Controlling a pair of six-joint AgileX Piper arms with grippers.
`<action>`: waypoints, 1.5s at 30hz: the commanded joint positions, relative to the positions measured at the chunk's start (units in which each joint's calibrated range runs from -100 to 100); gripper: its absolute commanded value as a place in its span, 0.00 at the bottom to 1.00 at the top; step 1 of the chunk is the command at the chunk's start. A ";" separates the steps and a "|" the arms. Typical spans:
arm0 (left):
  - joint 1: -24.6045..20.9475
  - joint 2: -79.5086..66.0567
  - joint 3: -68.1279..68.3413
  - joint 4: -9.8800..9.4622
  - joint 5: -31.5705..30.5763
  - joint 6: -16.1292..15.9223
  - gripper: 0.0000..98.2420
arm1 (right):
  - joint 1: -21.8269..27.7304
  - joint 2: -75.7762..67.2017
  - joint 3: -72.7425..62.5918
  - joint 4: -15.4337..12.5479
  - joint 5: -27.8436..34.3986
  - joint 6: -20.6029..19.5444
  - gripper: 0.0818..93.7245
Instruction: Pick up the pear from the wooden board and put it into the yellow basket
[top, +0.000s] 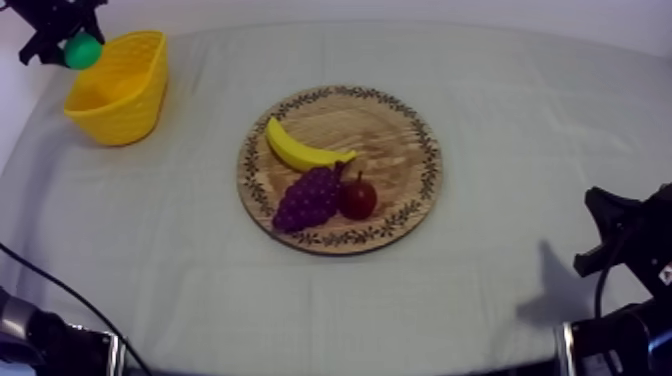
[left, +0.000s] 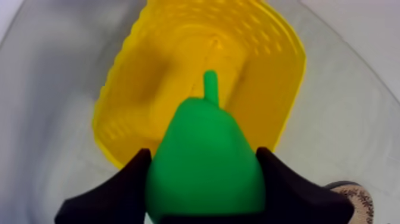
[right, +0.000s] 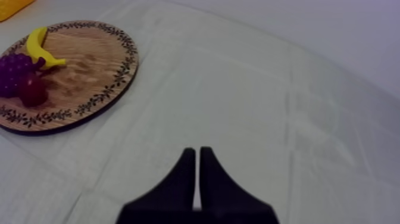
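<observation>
The green pear hangs at the far left, held by my left gripper over the left end of the yellow basket. In the left wrist view the black fingers clamp the pear on both sides, its stem pointing up, above the basket's open mouth. The round wooden board lies mid-table. My right gripper rests low at the right edge; in the right wrist view it forms a narrow wedge over bare cloth.
On the board lie a banana, a bunch of purple grapes and a small red fruit. Grey-white cloth covers the table around the board.
</observation>
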 joint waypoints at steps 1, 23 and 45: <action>-0.30 6.20 -2.73 0.27 -0.34 -0.22 0.40 | 0.00 -0.04 -0.05 -0.01 0.02 0.02 0.00; -1.24 24.26 -15.39 1.98 -3.38 -0.25 0.86 | 0.00 -0.04 -0.05 -0.01 0.02 0.02 0.00; 1.20 3.25 3.78 1.38 -8.94 0.42 0.43 | 0.00 -0.04 -0.05 -0.01 0.02 0.03 0.00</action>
